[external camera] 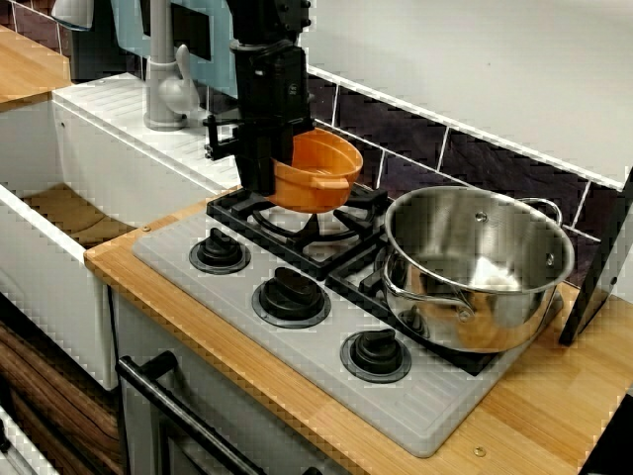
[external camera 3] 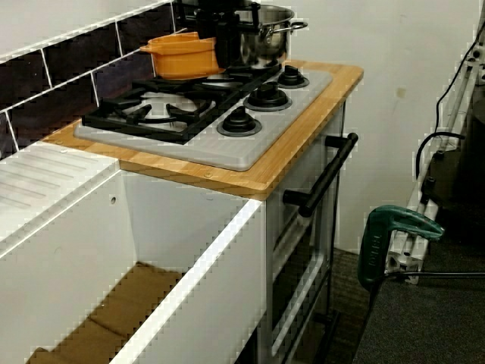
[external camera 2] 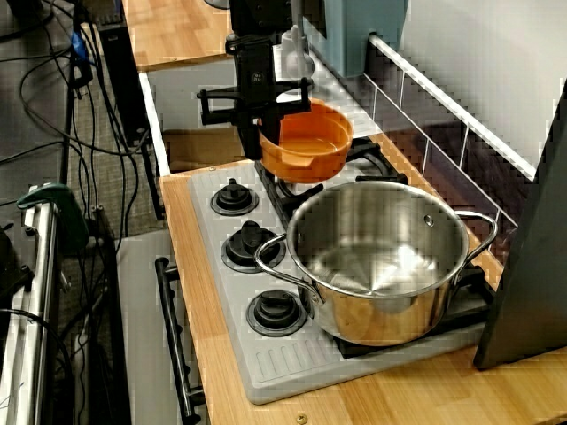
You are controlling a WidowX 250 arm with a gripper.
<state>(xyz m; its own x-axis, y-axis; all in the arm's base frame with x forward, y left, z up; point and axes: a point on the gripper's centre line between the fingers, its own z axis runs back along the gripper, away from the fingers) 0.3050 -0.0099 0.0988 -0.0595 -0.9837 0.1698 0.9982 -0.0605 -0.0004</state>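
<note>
The gripper clamps the rim of the orange bowl, which is mouth-up and perhaps slightly tilted above the burner grate. The steel pot stands near.

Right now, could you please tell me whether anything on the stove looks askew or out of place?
Only the orange plastic bowl: the black hand is clamped on its rim and holds it slightly tilted over the black burner grate, rather than flat. The shiny steel pot stands upright, and nothing looks spilled or damaged.
</note>
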